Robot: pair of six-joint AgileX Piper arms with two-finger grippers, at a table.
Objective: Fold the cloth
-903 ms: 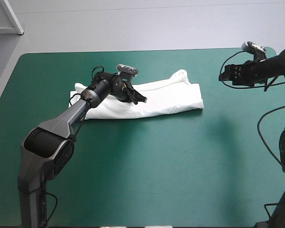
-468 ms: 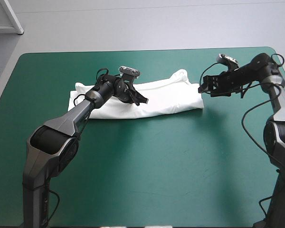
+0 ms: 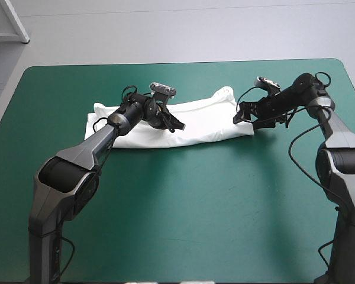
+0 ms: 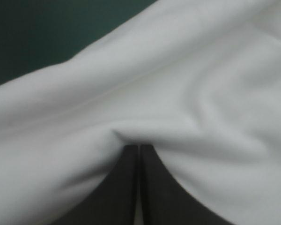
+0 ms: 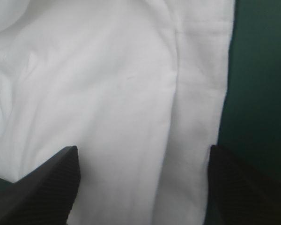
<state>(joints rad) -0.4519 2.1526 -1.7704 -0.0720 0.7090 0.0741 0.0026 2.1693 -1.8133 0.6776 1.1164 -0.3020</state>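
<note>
T-shirt (image 3: 204,121) pinched by left end effector (image 3: 178,126); right end effector (image 3: 241,118) spread.

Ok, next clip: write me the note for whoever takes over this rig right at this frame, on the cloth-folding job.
The left gripper is shut on the T-shirt, pinching a ridge of cloth near the middle of its length.
The right gripper is open, fingers apart over the end nearer the right arm, by the hemmed edge; it holds nothing.
The T-shirt lies as a long white band across the far half of the teal-green cover.
Done: it looks already folded lengthwise.
Left: the right gripper has not yet closed on its end; the band probably then needs folding across into a bundle.
</note>
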